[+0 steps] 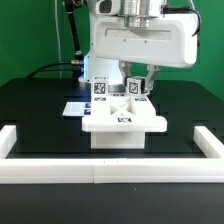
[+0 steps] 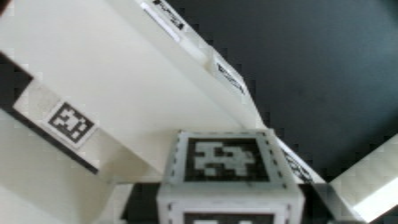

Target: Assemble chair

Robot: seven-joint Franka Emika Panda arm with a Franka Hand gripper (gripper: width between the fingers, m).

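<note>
On the black table (image 1: 40, 110), inside the plain white border rails (image 1: 110, 172), the partly built chair (image 1: 122, 125) sits near the middle: a flat white slab with tagged blocks standing along its far edge. The arm's gripper (image 1: 138, 82) hangs directly over the block (image 1: 137, 88) at the exterior view's right, its fingers drawn in narrowly and pinching that upright tagged piece (the wrist view shows the block's tag (image 2: 228, 158) close under the camera, with the black fingertips on both sides of the block there). The marker board (image 1: 76, 107) lies flat just beside the chair, toward the exterior view's left.
</note>
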